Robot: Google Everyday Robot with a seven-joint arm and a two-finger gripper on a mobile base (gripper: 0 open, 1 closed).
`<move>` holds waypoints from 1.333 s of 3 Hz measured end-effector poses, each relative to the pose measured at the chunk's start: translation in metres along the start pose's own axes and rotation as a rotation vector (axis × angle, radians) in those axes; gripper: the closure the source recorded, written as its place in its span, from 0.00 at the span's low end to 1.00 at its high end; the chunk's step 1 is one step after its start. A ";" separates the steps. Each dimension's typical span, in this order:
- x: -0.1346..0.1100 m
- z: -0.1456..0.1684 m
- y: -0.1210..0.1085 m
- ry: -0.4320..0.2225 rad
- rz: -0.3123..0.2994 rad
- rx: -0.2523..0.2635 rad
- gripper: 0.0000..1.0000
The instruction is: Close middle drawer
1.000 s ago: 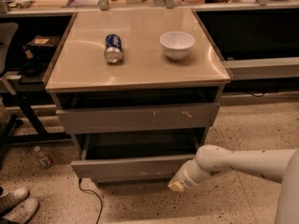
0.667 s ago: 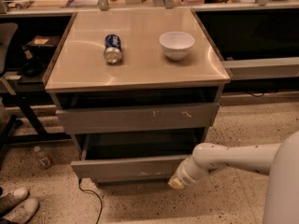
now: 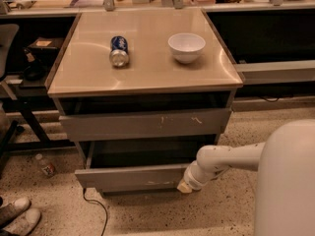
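The arm edges in from the right and the gripper [image 3: 184,186] now sits at the right end of the middle drawer [image 3: 128,177], looking pressed to its front; whether it's open or closed, I cannot tell. The drawer hangs low in the cabinet, pulled out as far as a second ago, so the push has likely yet to bite and the task stands open. Up top, a blue can [image 3: 118,50] lies on its side, its lettering unreadable, beside a plain white bowl [image 3: 186,46]
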State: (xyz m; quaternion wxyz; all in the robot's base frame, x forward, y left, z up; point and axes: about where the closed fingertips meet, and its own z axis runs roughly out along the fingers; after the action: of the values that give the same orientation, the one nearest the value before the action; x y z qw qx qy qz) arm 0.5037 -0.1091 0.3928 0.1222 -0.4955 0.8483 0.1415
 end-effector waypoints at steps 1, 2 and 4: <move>-0.006 -0.007 -0.012 0.029 -0.013 0.035 1.00; -0.011 -0.012 -0.023 0.053 -0.023 0.059 1.00; -0.011 -0.012 -0.023 0.054 -0.023 0.059 0.58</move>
State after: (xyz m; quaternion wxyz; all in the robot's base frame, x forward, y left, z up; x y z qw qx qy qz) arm 0.5283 -0.1151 0.4047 0.1152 -0.5050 0.8493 0.1017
